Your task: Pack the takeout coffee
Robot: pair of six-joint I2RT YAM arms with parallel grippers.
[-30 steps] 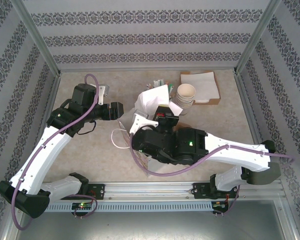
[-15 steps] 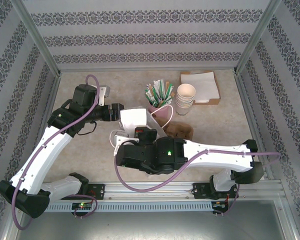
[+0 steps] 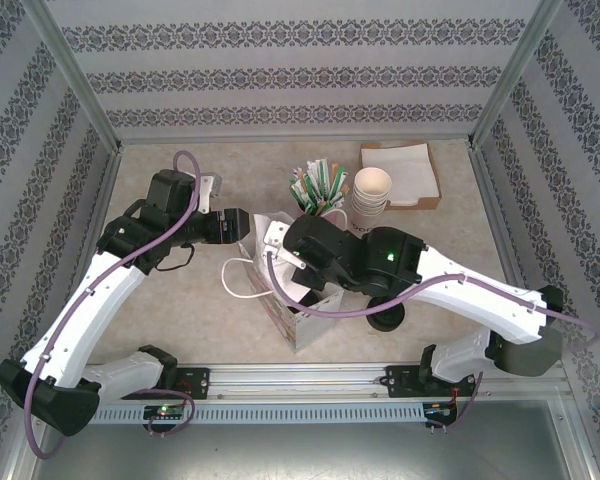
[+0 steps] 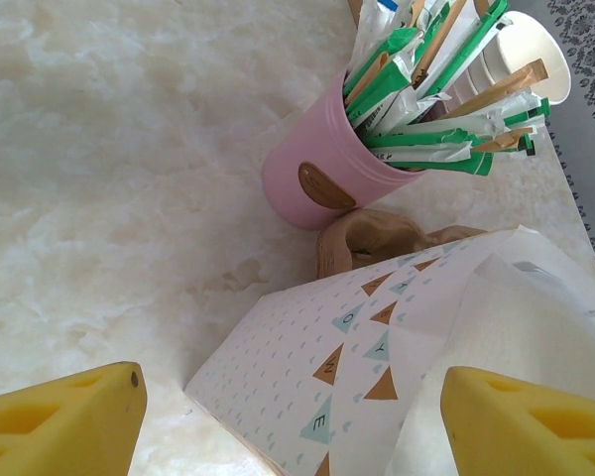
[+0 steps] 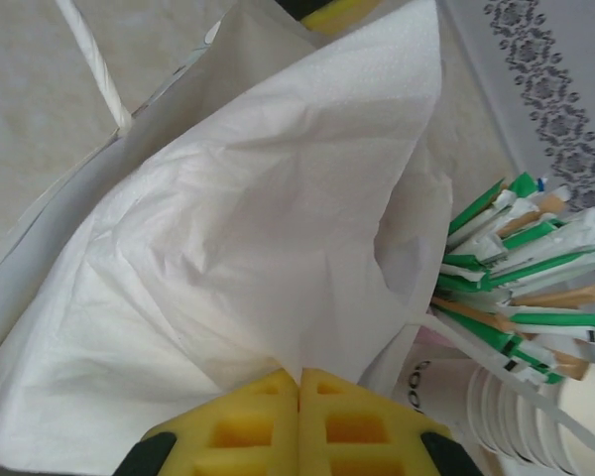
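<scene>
A white paper bag [image 3: 298, 318] printed with small pennants stands at the table's middle. Its patterned side [image 4: 317, 367] lies between my left gripper's yellow fingers. My left gripper [image 3: 236, 222] [image 4: 293, 397] is open at the bag's left, holding nothing. My right gripper [image 5: 299, 382] [image 3: 276, 236] is shut on a sheet of white tissue paper [image 5: 248, 228] that billows over the bag's mouth. A round black shape [image 3: 385, 320] peeks from under my right arm; I cannot tell whether it is the takeout coffee's lid.
A pink cup of green and brown sachets [image 3: 315, 190] [image 4: 322, 169] stands behind the bag, with a stack of lidless cream cups [image 3: 372, 192] [image 5: 521, 416] to its right. A brown cardboard carrier [image 4: 377, 238] lies by the pink cup. A napkin tray [image 3: 400, 170] sits at the back right.
My right arm has swung the tissue paper leftward and come down, so its gripper is now beside the left gripper at the bag. The left arm has held still.
</scene>
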